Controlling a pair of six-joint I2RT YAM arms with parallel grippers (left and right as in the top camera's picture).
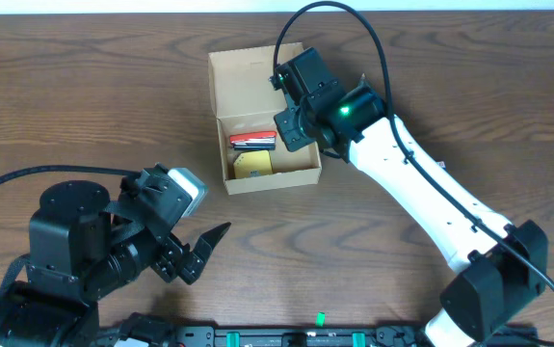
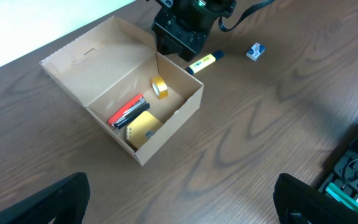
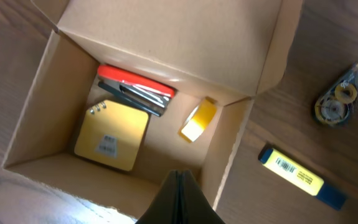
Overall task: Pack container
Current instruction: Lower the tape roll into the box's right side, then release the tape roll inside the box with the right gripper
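**Desk:** Where is the container, and how full is it?

**Me:** The container sits on the table at the far middle, with its lid folded back and open. I count 3 things inside. A red-and-black tool, a stapler by the look of it, lies along the hinge side. A yellow notepad lies flat beside it. A roll of yellow tape stands on edge in the corner nearest my right arm.

**Desk:** Anything left outside?

**Me:** At least 3 pieces. A yellow highlighter lies on the wood just beside the box's right wall. A correction-tape dispenser is a little further out on that side, and so is a small blue-and-white block. So I judge the packing about halfway: 3 in, at least 3 to go, and then the lid to close, if the job asks for that.

**Desk:** And your grippers?

**Me:** The right gripper hangs over the box's near right edge with its jaws pressed together and nothing between them. The left gripper is well apart from the box, low at the near left, pointing toward it. Its jaws are spread wide and it carries nothing.

**Desk:** What next?

**Me:** The highlighter looks the closest pick for the right arm. Those jaws would need to part first. It lies close to the cardboard, so I'd watch that a finger doesn't catch the wall and shove the box.
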